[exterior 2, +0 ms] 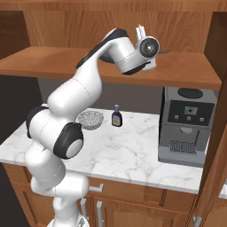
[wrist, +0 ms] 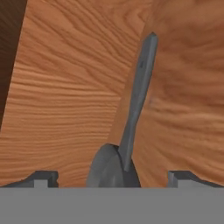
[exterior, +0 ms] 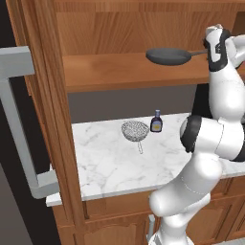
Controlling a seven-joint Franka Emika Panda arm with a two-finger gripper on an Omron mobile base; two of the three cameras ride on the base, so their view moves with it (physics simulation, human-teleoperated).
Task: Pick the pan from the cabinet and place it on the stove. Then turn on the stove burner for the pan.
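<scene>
In the hand view the bottom edge is cutting off most of the pan (wrist: 114, 168), leaving its handle and a sliver of bowl. In the right base view the wrist is hiding nearly all of it. The bottle (exterior: 156, 122) label is staying too small to read.

Pan on the cabinet shelf, above the counter

The pan (exterior: 167, 56) lay on the shelf of the cabinet (exterior: 110, 72); below, on the counter (exterior: 110, 162), the strainer (exterior: 135, 130) sat just left of the bottle (exterior: 156, 121), with the coffee machine (exterior 2: 186, 126) farther right.
</scene>
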